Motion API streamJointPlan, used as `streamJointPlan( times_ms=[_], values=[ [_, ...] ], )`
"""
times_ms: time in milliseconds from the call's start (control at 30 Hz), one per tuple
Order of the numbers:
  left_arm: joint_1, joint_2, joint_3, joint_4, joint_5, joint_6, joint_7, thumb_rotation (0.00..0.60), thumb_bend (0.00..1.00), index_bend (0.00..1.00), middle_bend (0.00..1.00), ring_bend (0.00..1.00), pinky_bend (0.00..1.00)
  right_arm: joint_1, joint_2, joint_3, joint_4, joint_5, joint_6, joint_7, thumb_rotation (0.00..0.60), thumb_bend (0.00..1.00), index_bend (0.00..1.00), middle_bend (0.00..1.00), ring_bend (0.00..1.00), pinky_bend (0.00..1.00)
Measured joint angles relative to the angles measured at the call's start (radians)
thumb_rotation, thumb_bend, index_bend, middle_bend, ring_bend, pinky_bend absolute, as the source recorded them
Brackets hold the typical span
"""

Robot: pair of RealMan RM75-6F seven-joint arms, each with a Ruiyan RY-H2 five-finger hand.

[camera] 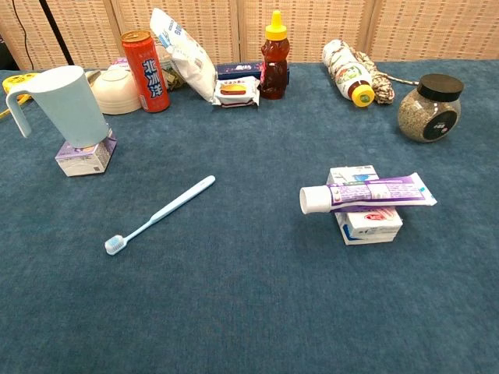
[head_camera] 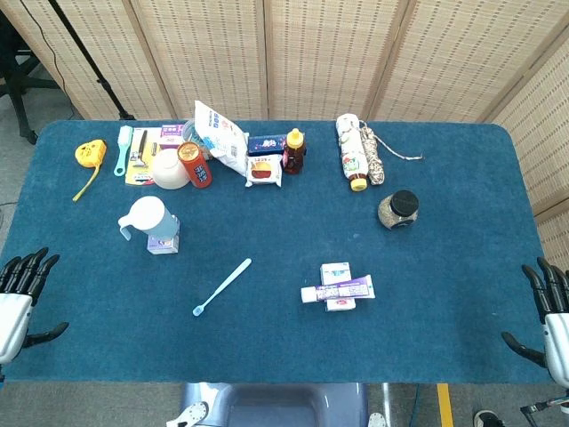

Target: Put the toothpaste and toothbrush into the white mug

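A white mug (head_camera: 146,218) (camera: 69,104) stands upright on a small purple box (head_camera: 164,242) (camera: 86,157) at the left of the blue table. A light blue toothbrush (head_camera: 222,286) (camera: 161,213) lies diagonally near the middle, bristles toward the front left. A purple and white toothpaste tube (head_camera: 338,289) (camera: 366,194) lies across a small white box (head_camera: 337,285) (camera: 364,219), cap to the left. My left hand (head_camera: 22,294) hangs at the table's front left corner and my right hand (head_camera: 551,311) at the front right edge, both with fingers apart and holding nothing. Neither hand shows in the chest view.
Along the back stand a red can (head_camera: 194,164) (camera: 146,70), a white bowl (head_camera: 170,169), a snack bag (head_camera: 220,133), a honey bottle (head_camera: 294,150) (camera: 274,54), a yellow-capped sauce bottle, a bundle of rope and a dark-lidded jar (head_camera: 398,210) (camera: 429,107). A yellow tape measure (head_camera: 89,153) lies at the far left.
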Motion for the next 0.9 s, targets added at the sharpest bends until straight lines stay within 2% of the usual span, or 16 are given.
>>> streamJointPlan(
  times_ms=[300, 467, 700, 900],
  values=[
    [-0.014, 0.012, 0.001, 0.003, 0.008, -0.019, -0.03, 0.6, 0.0, 0.0, 0.0, 0.0, 0.0, 0.001, -0.006, 0.001, -0.001, 0.003, -0.004, -0.019, 0.6, 0.0, 0.0, 0.0, 0.0, 0.0],
    [-0.053, 0.018, -0.032, -0.003, -0.017, -0.055, -0.03, 0.6, 0.0, 0.0, 0.0, 0.0, 0.0, 0.007, -0.01, 0.007, 0.0, 0.026, -0.02, -0.028, 0.6, 0.0, 0.0, 0.0, 0.0, 0.0],
    [-0.185, 0.033, -0.123, -0.015, -0.101, -0.201, -0.023, 0.6, 0.0, 0.0, 0.0, 0.0, 0.0, 0.019, -0.015, 0.017, 0.006, 0.056, -0.045, -0.025, 0.6, 0.0, 0.0, 0.0, 0.0, 0.0],
    [-0.321, 0.009, -0.186, 0.04, -0.17, -0.381, -0.072, 0.6, 0.0, 0.0, 0.0, 0.0, 0.0, 0.029, -0.022, 0.025, 0.01, 0.085, -0.069, -0.037, 0.6, 0.0, 0.0, 0.0, 0.0, 0.0]
  ],
)
